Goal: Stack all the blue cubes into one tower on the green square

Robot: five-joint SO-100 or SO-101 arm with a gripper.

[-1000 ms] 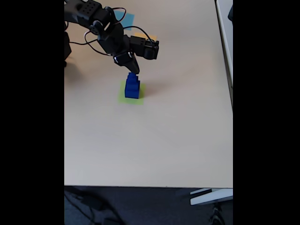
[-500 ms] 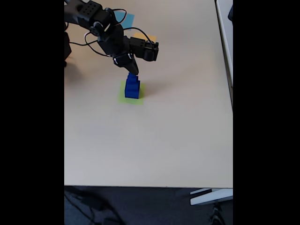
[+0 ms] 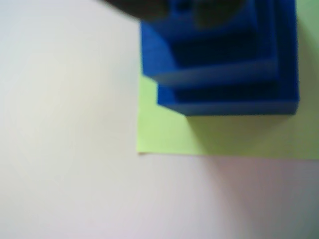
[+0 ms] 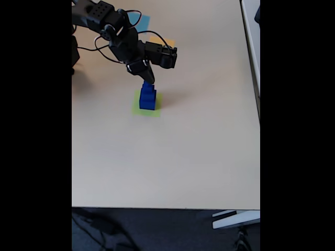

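Note:
Three dark blue cubes form a stepped tower (image 4: 147, 98) on the green square (image 4: 137, 109), largest at the bottom and smallest at the top. My gripper (image 4: 149, 79) hangs right over the small top cube, its tip at or just above it. In the wrist view the tower (image 3: 224, 64) sits close at the upper right on the green square (image 3: 169, 134), and a dark blurred finger (image 3: 139, 6) crosses the top edge. Whether the jaws hold the top cube is not clear.
A light-blue paper square (image 4: 142, 21) and an orange paper square (image 4: 166, 41) lie behind the arm at the back. The beige table (image 4: 172, 167) ends at a front edge near the bottom and a right edge by a white panel (image 4: 252, 31).
The gripper tip has stayed still over the tower's top. The tower has not moved.

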